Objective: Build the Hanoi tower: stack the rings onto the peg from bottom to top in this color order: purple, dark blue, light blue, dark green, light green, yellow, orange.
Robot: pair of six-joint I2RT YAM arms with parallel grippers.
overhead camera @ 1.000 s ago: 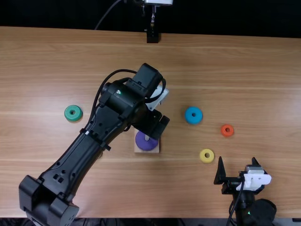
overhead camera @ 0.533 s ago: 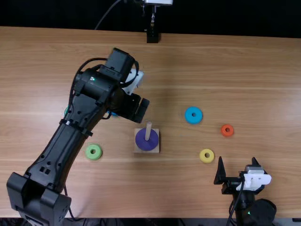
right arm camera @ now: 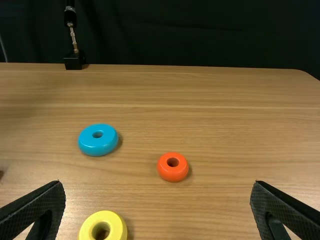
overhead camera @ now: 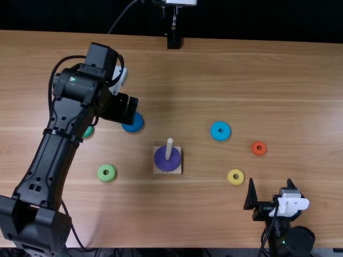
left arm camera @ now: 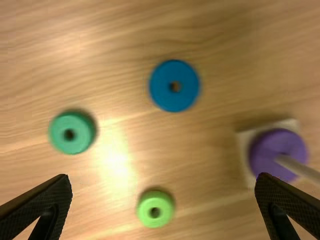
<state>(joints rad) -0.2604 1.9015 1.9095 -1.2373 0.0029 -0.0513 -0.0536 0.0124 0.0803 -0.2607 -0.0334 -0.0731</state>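
The next ring due is, I judge, the dark blue flat ring (overhead camera: 135, 123), lying on the table beyond and to the left of the upright light wooden peg (overhead camera: 169, 150). The left gripper (overhead camera: 130, 111) hangs close to this ring, on the same far-left side of the peg, so the left arm is the nearer. Its 2 fingers stand wide apart with nothing between them. The ring being round, it has no long axis to match; what should matter is centring the fingers over it before lowering.

The thick purple ring (overhead camera: 162, 163) sits around the peg, at its square wooden base (overhead camera: 178, 169). Left of the peg lie the dark green ring (left arm camera: 80, 131), farther out, and the light green ring (overhead camera: 111, 174), slightly nearer the robot. Right of it are the light blue ring (overhead camera: 225, 135), the small orange ring (overhead camera: 256, 151) and the yellow ring (overhead camera: 231, 180). The right gripper (overhead camera: 270, 180) is well to the peg's near right, released and empty.

Compared with 1.0 s ago, the left gripper has swung from over the peg to its far left, uncovering the peg and part of the dark blue ring. The right gripper has kept its place.
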